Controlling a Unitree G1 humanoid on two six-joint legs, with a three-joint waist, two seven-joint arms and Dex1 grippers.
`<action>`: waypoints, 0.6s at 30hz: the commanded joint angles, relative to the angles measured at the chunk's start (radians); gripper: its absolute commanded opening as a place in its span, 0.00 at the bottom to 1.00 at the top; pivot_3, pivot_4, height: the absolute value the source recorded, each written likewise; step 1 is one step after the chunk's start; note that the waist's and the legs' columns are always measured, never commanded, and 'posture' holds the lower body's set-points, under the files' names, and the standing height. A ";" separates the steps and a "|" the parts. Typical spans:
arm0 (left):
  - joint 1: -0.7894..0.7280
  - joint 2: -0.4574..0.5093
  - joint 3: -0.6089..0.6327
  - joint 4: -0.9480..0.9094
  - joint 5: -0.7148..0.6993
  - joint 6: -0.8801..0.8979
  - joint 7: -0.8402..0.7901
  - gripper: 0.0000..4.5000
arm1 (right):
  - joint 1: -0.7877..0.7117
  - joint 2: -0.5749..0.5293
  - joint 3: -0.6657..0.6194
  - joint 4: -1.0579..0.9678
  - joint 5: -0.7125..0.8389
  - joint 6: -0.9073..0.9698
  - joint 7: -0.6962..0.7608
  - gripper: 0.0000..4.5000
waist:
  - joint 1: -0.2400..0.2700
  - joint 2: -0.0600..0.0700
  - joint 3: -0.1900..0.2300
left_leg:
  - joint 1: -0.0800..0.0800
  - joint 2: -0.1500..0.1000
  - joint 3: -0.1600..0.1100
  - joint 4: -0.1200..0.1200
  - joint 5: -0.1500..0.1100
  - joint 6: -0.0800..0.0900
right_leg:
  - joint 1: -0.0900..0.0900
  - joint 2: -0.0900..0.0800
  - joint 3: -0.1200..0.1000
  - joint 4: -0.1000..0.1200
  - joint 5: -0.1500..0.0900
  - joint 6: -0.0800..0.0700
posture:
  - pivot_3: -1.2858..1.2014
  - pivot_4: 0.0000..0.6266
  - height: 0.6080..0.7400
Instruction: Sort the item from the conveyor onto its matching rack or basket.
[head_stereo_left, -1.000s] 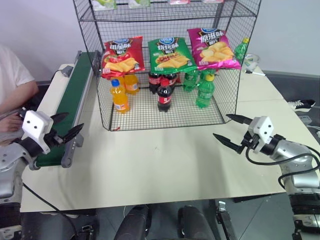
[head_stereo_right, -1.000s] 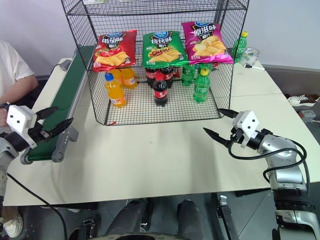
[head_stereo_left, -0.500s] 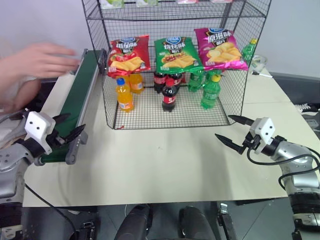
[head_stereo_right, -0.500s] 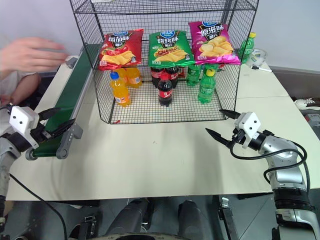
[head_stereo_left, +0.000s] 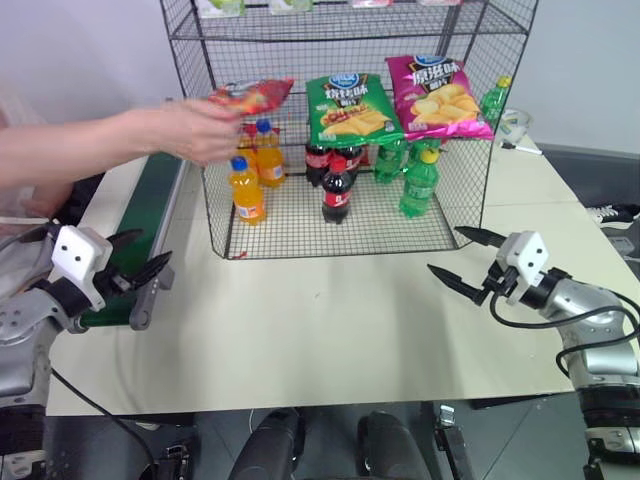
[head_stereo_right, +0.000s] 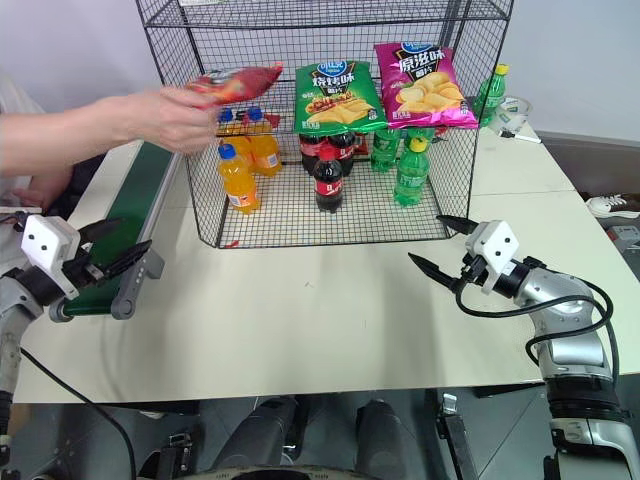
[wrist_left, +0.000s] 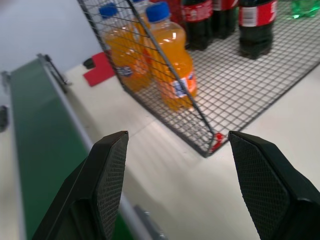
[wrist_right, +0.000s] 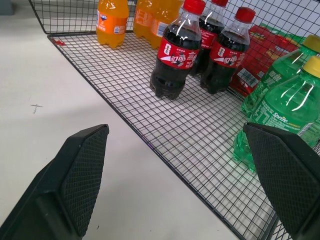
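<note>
Red crisp bag (head_stereo_right: 232, 82) is in a person's hand (head_stereo_right: 172, 118), up in the air by the front left corner of the black wire rack (head_stereo_right: 320, 120), apart from the green belt (head_stereo_right: 128, 225). Next to it on the rack's shelf lie a green bag (head_stereo_right: 335, 95) and a pink bag (head_stereo_right: 422, 84). Orange bottles (head_stereo_right: 234, 178), cola bottles (head_stereo_right: 327, 180) and green bottles (head_stereo_right: 408, 170) stand below. The left gripper (head_stereo_right: 105, 255) waits at the near end of the belt, by the table's (head_stereo_right: 300, 320) left edge, fingers part open and holding nothing. The right gripper (head_stereo_right: 442, 245) waits near the table's right edge, fingers spread wide.
</note>
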 joint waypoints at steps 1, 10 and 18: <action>0.012 0.009 0.042 -0.043 -0.049 0.025 -0.025 0.74 | -0.021 -0.009 -0.009 -0.043 0.003 0.000 -0.003 1.00 | 0.000 0.000 0.000 | 0.000 0.000 0.000 0.000 0.000 0.000 | 0.000 0.000 0.000 0.000 0.000 0.000 | 0.52 0.24 1.00; 0.032 0.001 0.045 -0.057 -0.035 -0.035 -0.027 0.74 | -0.032 -0.010 0.005 -0.067 -0.009 0.019 -0.009 1.00 | 0.001 0.000 0.000 | 0.000 0.000 0.000 0.000 0.000 0.000 | 0.000 0.000 0.000 0.000 0.000 0.000 | 0.52 0.24 1.00; 0.037 0.003 0.036 -0.061 -0.005 -0.045 -0.002 0.74 | -0.038 -0.008 0.015 -0.091 -0.016 0.039 -0.016 1.00 | 0.001 0.000 0.000 | 0.000 0.000 0.000 0.000 0.000 0.000 | 0.000 0.000 0.000 0.000 0.000 0.000 | 0.52 0.24 1.00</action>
